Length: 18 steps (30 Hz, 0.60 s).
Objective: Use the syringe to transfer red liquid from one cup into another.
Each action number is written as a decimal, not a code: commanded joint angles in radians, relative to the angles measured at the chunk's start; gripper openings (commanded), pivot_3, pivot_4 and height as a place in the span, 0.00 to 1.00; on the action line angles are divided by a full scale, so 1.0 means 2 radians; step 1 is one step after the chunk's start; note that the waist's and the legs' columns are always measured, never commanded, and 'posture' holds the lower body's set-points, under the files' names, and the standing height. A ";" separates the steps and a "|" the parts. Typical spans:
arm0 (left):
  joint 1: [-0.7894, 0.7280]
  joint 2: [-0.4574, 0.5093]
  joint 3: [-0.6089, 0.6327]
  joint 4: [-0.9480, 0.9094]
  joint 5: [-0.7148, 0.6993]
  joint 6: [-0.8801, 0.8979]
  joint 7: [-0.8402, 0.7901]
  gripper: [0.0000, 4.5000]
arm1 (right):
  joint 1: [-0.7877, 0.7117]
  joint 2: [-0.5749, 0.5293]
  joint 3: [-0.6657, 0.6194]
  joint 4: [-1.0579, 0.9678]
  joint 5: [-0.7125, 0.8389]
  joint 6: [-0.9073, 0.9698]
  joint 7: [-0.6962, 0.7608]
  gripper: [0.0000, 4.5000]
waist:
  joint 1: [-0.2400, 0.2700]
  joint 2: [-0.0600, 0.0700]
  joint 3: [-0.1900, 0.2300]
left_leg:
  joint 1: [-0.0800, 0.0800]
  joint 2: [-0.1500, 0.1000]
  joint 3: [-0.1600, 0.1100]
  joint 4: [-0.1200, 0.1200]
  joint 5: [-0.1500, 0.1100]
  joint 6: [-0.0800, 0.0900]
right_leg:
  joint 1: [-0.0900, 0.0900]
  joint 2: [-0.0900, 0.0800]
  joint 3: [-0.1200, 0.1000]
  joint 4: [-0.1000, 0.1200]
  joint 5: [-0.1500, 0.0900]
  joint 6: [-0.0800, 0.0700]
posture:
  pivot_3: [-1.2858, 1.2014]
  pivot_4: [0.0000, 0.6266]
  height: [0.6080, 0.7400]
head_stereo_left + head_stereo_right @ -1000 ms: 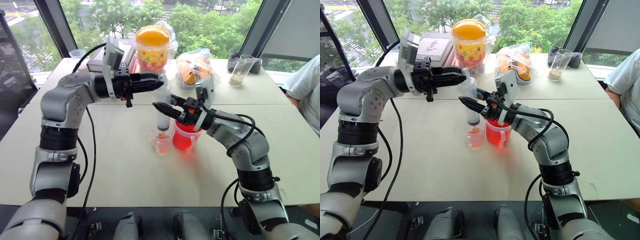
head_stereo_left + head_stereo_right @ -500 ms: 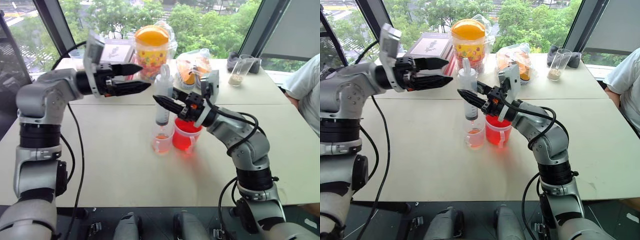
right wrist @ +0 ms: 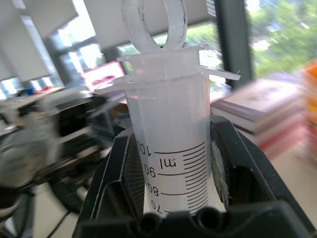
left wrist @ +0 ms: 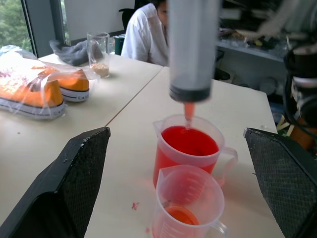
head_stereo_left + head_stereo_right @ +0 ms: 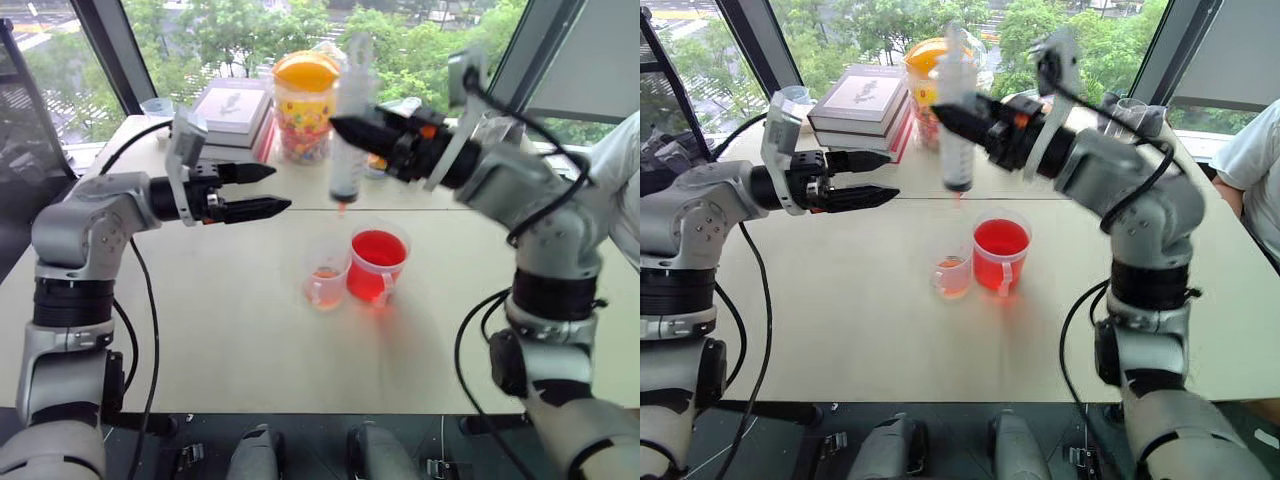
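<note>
The right gripper (image 5: 345, 128) has its jaws clenched around the big clear plastic syringe (image 5: 349, 135), holding it upright in the air above the wide clear cup of red liquid (image 5: 376, 265). The small clear cup (image 5: 325, 283) stands just beside that one on the pale bench (image 5: 230, 330). The left gripper (image 5: 272, 190) hangs nearby, jaws spread wide, grasping nothing.

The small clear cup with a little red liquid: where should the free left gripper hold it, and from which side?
Grip the small cup across its round wall below the rim, coming from the robot's left. The red cup stands close on its other side, and the open left gripper already points that way.
</note>
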 commanded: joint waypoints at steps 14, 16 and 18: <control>0.036 -0.006 0.006 -0.061 -0.023 -0.001 0.022 0.99 | -0.029 -0.155 0.158 0.235 -0.139 0.180 0.062 0.32 | -0.003 0.000 0.000 | 0.000 0.000 0.000 -0.001 0.000 0.000 | 0.000 0.001 0.001 -0.001 0.000 0.000 | 0.52 0.24 1.00; 0.038 -0.005 0.008 -0.066 -0.027 0.005 0.026 0.99 | -0.021 -0.150 0.170 0.263 -0.152 0.185 0.072 0.32 | -0.002 0.000 0.000 | 0.000 0.000 0.000 -0.001 0.000 0.000 | 0.000 0.001 0.001 -0.001 0.000 0.000 | 0.52 0.24 1.00; 0.041 -0.001 0.013 -0.072 -0.034 0.012 0.027 0.99 | -0.009 -0.147 0.192 0.279 -0.165 0.181 0.085 0.32 | -0.002 0.000 0.000 | 0.000 0.000 0.000 -0.001 0.000 0.000 | -0.001 0.001 0.001 -0.001 0.000 0.000 | 0.52 0.24 1.00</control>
